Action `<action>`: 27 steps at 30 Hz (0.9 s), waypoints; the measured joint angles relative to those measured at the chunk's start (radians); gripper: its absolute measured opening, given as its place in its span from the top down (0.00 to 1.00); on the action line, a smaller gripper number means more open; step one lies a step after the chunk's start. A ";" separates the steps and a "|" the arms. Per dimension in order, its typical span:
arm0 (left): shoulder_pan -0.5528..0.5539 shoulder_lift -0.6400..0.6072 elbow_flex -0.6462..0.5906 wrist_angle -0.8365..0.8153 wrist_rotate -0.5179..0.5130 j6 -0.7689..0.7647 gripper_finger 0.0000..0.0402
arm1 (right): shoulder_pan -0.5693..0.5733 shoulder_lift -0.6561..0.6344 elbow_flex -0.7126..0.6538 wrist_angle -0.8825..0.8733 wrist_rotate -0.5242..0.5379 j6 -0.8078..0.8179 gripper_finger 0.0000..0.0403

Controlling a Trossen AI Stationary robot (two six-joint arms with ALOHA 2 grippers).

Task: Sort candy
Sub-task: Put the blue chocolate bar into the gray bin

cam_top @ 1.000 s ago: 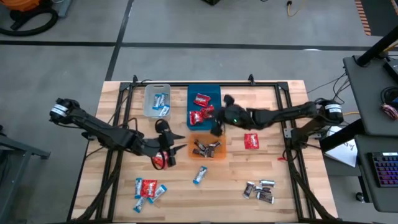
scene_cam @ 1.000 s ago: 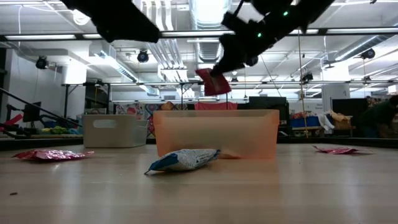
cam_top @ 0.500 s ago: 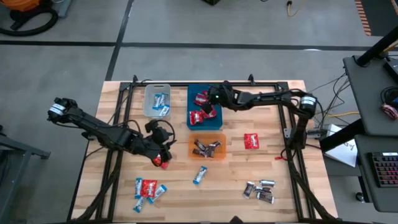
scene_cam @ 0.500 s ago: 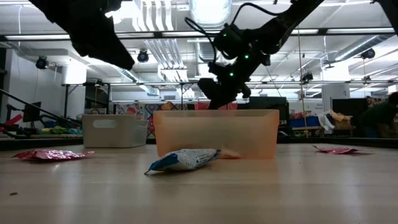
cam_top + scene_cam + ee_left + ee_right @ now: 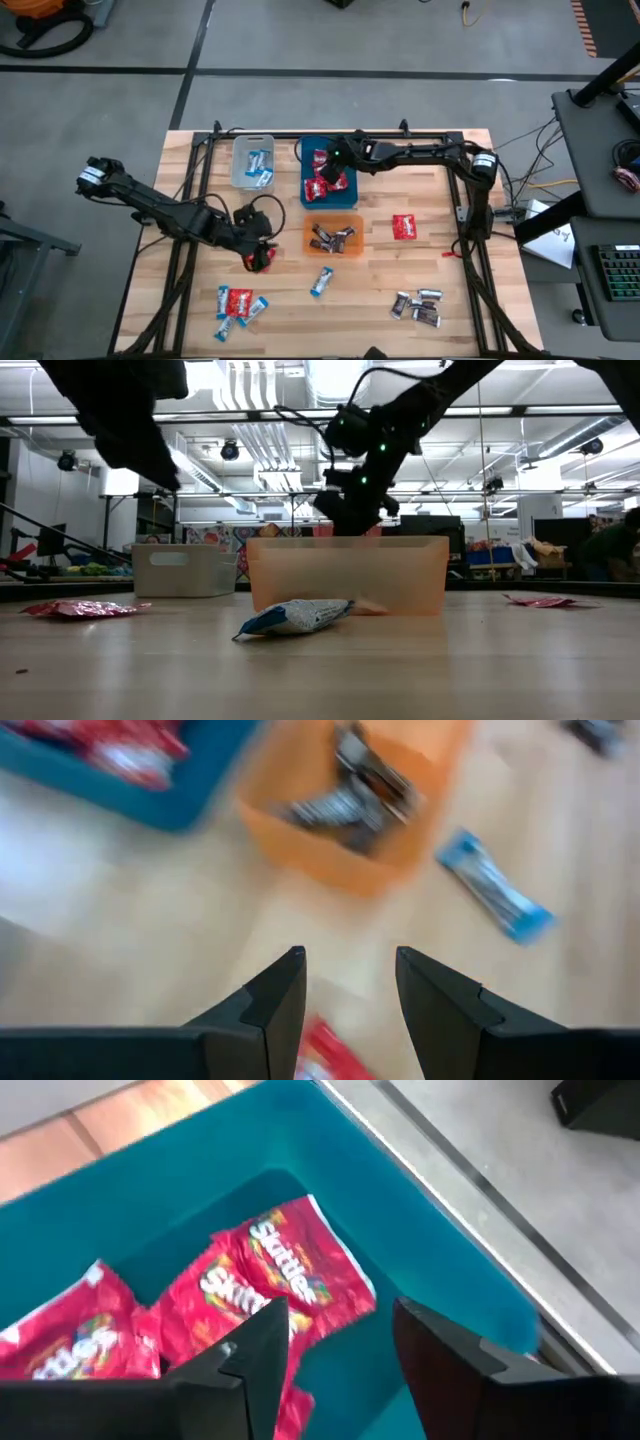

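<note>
**Visitor:** Where is your right claw?

**Robot:** My right gripper (image 5: 338,160) hangs over the blue bin (image 5: 309,196) at the far middle of the table. Its fingers (image 5: 250,1365) stand spread apart with nothing between them. Below them, red candies (image 5: 285,1285) lie inside that bin.

**Visitor:** And the left one?

**Robot:** My left gripper (image 5: 262,250) is well above the wood, left of the orange bin (image 5: 307,243). Its fingers (image 5: 275,1005) are parted too. A red candy (image 5: 330,1055) lies on the table right under the gap between them. My fingers do not touch it, and they have not closed on it.

**Visitor:** How is the rest of the candy laid out?

**Robot:** The orange bin holds dark brown-silver candies (image 5: 332,238). The clear bin (image 5: 240,180), just left of the blue one, holds blue-and-white candies (image 5: 258,165). On the bare table, one blue-and-white candy (image 5: 321,282) lies just in front of the orange bin. A single red candy (image 5: 404,227) lies to the right of that bin. A cluster of dark candies (image 5: 417,305) sits near the front right. A mixed heap of red and blue-and-white candies (image 5: 237,306) lies at the front left.

**Visitor:** What shows from table height?

**Robot:** The orange bin (image 5: 345,575) fills the middle, with the blue-and-white candy (image 5: 295,617) in front of it.
</note>
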 joint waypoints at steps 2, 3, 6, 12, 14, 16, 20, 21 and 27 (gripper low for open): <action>-0.004 0.008 0.024 -0.026 0.102 -0.044 0.65 | 0.010 -0.025 0.012 -0.041 0.000 0.000 0.56; -0.010 0.013 0.036 -0.034 0.146 -0.071 0.65 | 0.017 -0.042 0.015 -0.060 0.000 -0.001 0.56; -0.040 0.041 0.073 -0.068 0.283 -0.162 0.65 | 0.045 -0.092 0.015 -0.122 -0.001 -0.001 0.56; -0.134 0.136 0.156 -0.154 0.358 -0.338 0.65 | 0.119 -0.187 0.013 -0.204 0.000 -0.008 0.56; -0.163 0.176 0.188 -0.169 0.358 -0.370 0.65 | 0.145 -0.214 0.012 -0.220 -0.001 -0.019 0.56; -0.196 0.219 0.218 -0.170 0.357 -0.378 0.65 | 0.171 -0.242 0.011 -0.227 -0.001 -0.030 0.56; -0.277 0.307 0.265 -0.171 0.289 -0.330 0.65 | 0.226 -0.299 0.011 -0.251 0.000 -0.048 0.56; -0.296 0.327 0.272 -0.179 0.260 -0.324 0.65 | 0.238 -0.313 0.011 -0.265 -0.001 -0.048 0.56; -0.369 0.432 0.305 -0.185 0.179 -0.356 0.65 | 0.311 -0.384 0.004 -0.340 0.000 -0.023 0.56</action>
